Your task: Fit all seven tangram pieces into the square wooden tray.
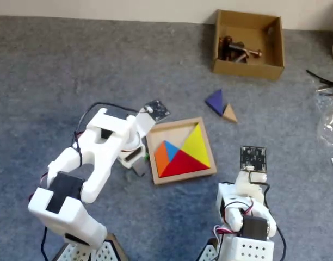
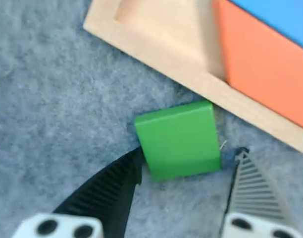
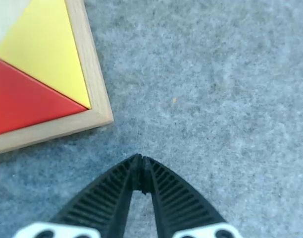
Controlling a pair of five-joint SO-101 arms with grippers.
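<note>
Green piece between parted left gripper

No text, number, label or sign can be read. The tray, the pieces and the box at 1 o'clock bear no legible marks. Any print on the dark boards atop the arms is too small to tell.

Grey carpet bears wooden tray, cardboard box, green piece.
</note>
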